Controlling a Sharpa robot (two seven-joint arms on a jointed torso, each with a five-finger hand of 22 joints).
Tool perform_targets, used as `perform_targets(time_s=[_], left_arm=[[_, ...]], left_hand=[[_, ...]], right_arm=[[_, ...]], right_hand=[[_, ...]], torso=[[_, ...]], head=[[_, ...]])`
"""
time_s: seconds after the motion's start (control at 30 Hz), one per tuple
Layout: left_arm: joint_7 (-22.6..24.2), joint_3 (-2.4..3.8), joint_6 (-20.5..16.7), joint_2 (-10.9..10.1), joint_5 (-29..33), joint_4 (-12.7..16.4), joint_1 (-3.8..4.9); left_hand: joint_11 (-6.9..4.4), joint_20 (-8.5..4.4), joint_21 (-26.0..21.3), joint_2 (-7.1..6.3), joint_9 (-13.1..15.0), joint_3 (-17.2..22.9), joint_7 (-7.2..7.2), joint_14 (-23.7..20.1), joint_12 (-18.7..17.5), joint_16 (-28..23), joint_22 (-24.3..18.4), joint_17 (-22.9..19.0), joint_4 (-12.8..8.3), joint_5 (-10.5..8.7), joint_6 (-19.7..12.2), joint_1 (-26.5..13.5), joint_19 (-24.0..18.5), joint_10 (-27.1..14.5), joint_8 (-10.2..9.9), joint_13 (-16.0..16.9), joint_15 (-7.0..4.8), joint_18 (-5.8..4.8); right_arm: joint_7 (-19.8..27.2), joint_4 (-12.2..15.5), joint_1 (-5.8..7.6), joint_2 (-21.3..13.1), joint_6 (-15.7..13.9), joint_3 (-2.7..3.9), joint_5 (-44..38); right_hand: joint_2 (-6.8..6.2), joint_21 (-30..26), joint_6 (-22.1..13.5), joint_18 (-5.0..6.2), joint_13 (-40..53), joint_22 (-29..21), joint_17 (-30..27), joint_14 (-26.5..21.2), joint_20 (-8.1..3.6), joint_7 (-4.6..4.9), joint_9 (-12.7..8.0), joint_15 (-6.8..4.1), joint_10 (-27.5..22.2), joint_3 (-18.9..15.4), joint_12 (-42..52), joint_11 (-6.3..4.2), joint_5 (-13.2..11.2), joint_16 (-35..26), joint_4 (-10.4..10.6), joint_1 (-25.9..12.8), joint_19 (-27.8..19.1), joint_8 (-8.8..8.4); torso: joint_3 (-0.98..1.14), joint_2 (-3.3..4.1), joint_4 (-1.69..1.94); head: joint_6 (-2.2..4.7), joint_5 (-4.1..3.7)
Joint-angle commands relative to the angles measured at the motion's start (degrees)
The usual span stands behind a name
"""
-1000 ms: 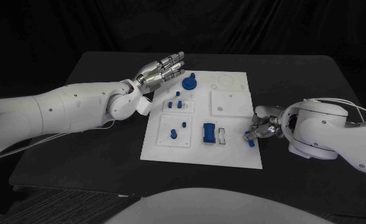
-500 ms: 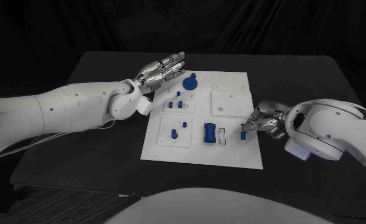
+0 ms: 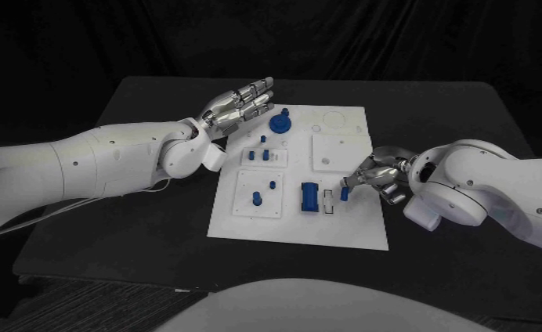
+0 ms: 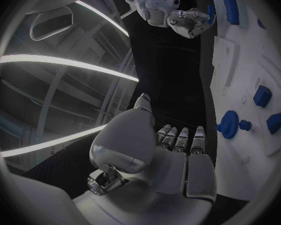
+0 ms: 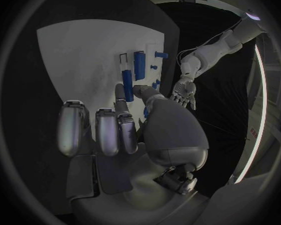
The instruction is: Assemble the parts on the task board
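The white task board [image 3: 296,227] lies mid-table, with a tall blue block [image 3: 308,196] standing beside a narrow empty slot [image 3: 329,200]. My right hand [image 3: 382,175] is over the board's right edge and pinches a small blue bar [image 3: 345,193] just right of that slot. In the right wrist view the blue bar [image 5: 126,81] sits between thumb and finger of my right hand [image 5: 125,127], close to the slot [image 5: 122,61]. My left hand [image 3: 240,104] hovers flat and empty, fingers apart, off the board's far left corner. A round blue knob [image 3: 280,122] stands close to it.
Several small blue pegs [image 3: 260,156] stand in the board's left plates. A square white insert [image 3: 340,150] sits far right on the board. Bare black table [image 3: 147,214] surrounds the board.
My right hand has carried the blue bar left and slightly away from me, from just inside the board's right edge to just beside the slot. The left hand has stayed still.
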Motion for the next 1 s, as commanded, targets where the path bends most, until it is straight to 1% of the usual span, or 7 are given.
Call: perform_targets(time_s=[0.03, 0.07, 0.17, 0.23, 0.4, 0.63, 1.0], left_arm=[[5.1, 0.05, 0.7, 0.2, 0.3, 0.1, -0.08], [5.1, 0.05, 0.7, 0.2, 0.3, 0.1, -0.08], [4.9, 0.05, 0.7, 0.2, 0.3, 0.0, -0.08], [4.8, 0.05, 0.8, 0.3, 0.3, 0.0, -0.08], [4.7, 0.05, 0.9, 0.4, 0.3, 0.0, -0.08], [4.6, 0.05, 1.0, 0.6, 0.3, -0.1, -0.09], [4.5, 0.05, 1.0, 0.7, 0.3, -0.1, -0.09]], left_hand=[[0.44, 0.47, 0.0, 0.06, 0.0, 0.3, 0.33, 0.1, -0.2, -0.2, 0.0, -0.1, -0.1, 0.19, -0.1, 0.5, 0.0, 0.0, 0.2, -0.1, -0.10, 0.97], [0.44, 0.47, 0.0, 0.06, 0.0, 0.3, 0.33, 0.1, -0.2, -0.2, 0.0, -0.1, -0.1, 0.19, -0.1, 0.5, 0.0, 0.0, 0.2, -0.1, -0.10, 0.97], [0.45, 0.48, 0.0, 0.06, 0.0, 0.3, 0.36, 0.1, -0.2, -0.2, 0.0, -0.1, -0.1, 0.35, -0.1, 0.6, 0.0, 0.0, 0.2, -0.1, -0.10, 0.98], [0.47, 0.49, 0.0, 0.07, 0.1, 0.4, 0.42, 0.1, -0.2, -0.2, 0.0, -0.1, -0.2, 0.55, -0.1, 0.8, 0.0, 0.0, 0.2, -0.1, -0.07, 0.98], [0.50, 0.50, 0.0, 0.07, 0.1, 0.5, 0.48, 0.1, -0.2, -0.2, 0.0, -0.1, -0.4, 0.85, -0.1, 1.0, 0.0, 0.0, 0.2, -0.1, -0.04, 0.98], [0.51, 0.52, 0.0, 0.07, 0.0, 0.6, 0.51, 0.1, -0.2, -0.2, 0.0, -0.1, -0.5, 1.09, -0.1, 1.1, 0.0, 0.0, 0.2, -0.1, -0.02, 0.98], [0.50, 0.54, 0.0, 0.06, 0.1, 0.6, 0.51, 0.1, -0.2, -0.2, 0.0, -0.1, -0.5, 1.20, 0.0, 1.2, 0.0, 0.0, 0.2, -0.1, 0.00, 0.98]], right_arm=[[-0.6, -0.8, -0.34, 0.7, 1.8, 0.01, 2.3], [-0.8, -1.1, -0.43, 1.0, 2.1, 0.01, 2.3], [-1.1, -1.7, -0.66, 1.8, 3.0, 0.01, 1.6], [-1.3, -2.1, -0.82, 2.3, 3.6, 0.01, 0.6], [-1.7, -3.0, -1.10, 3.3, 4.9, 0.01, -0.8], [-2.1, -3.6, -1.32, 4.1, 6.4, 0.01, -2.5], [-2.3, -4.2, -1.69, 5.1, 7.4, 0.01, -2.9]], right_hand=[[0.04, -0.2, 0.2, 0.85, 15.1, 11.0, 0.0, 3.3, 0.35, 0.11, -0.1, 0.37, 6.0, 9.4, 0.2, 0.32, -1.0, 0.0, -9.1, -0.5, 1.9, 0.19], [0.08, -0.3, 0.2, 0.87, 15.1, 10.9, 0.0, 3.3, 0.34, 0.07, -0.1, 0.35, 6.0, 9.2, 0.2, 0.28, -2.1, 0.0, -9.0, -0.7, 1.9, 0.26], [0.03, -0.4, 0.1, 0.89, 15.1, 10.9, -0.1, 3.3, 0.34, 0.07, -0.1, 0.35, 6.0, 9.0, 0.2, 0.28, -2.7, -0.1, -8.9, -0.9, 1.9, 0.29], [-0.04, -0.5, -0.1, 0.93, 15.1, 10.8, -0.3, 3.2, 0.33, -0.04, -0.1, 0.32, 6.0, 8.5, 0.2, 0.22, -5.0, -0.1, -8.7, -1.2, 1.8, 0.37], [0.18, -0.7, -0.4, 0.96, 15.1, 10.8, -0.5, 3.2, 0.27, -0.20, -0.2, 0.24, 6.0, 7.4, 0.2, 0.10, -10.0, -0.2, -8.4, -1.3, 1.8, 0.56], [0.54, -0.9, -0.2, 1.00, 15.1, 10.7, -0.6, 3.2, 0.16, -0.48, -0.2, 0.09, 6.0, 6.0, 0.2, -0.10, -13.2, -0.3, -7.5, -1.9, 1.8, 1.00], [0.81, -1.0, 0.0, 0.99, 15.1, 10.7, -0.6, 3.2, 0.03, -0.75, -0.1, -0.07, 6.0, 4.5, 0.2, -0.31, -13.8, -0.3, -6.7, -2.5, 1.8, 1.38]], torso=[[0.04, 0.06, 0.03], [0.05, 0.07, 0.03], [0.07, 0.09, -0.08], [0.07, 0.03, -0.11], [0.02, -0.01, 0.13], [0.03, 0.00, -0.11], [0.00, -0.06, 0.00]], head=[[0.01, 0.09], [0.01, 0.11], [0.01, 0.21], [0.01, 0.23], [0.01, -0.04], [0.01, 0.27], [0.01, 0.16]])
